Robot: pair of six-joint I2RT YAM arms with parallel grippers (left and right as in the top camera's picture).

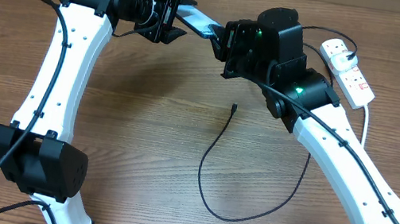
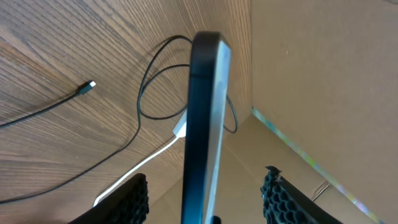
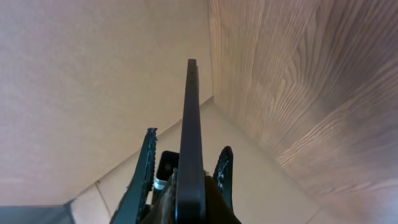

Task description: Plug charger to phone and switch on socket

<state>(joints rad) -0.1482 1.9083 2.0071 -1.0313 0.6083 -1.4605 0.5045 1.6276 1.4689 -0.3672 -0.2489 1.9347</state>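
The phone (image 1: 196,21) is off the table near the far edge, spanning the gap between the two grippers. In both wrist views it appears edge-on (image 2: 205,124) (image 3: 191,137), a thin dark slab. The right gripper (image 1: 218,38) (image 3: 186,174) is clamped on one end of it, its fingers pressed against both faces. The left gripper (image 1: 176,18) (image 2: 205,199) brackets the other end with its jaws spread: the ribbed pads (image 2: 127,196) stand to either side of the phone with a clear gap on each.

The charger (image 1: 202,169) lies loose on the wooden table (image 1: 140,135). Its small connector tip sits on bare wood nearer the front than the phone and apart from it, unplugged. From there the cable loops toward the front edge, then curves back and passes under the right arm to the white plug in the socket. The left wrist view also shows the tip and cable (image 2: 37,112) on the table behind the phone.

The socket (image 1: 347,69) rests at the far right, just beyond the right arm, its white lead running along the table beside the arm.
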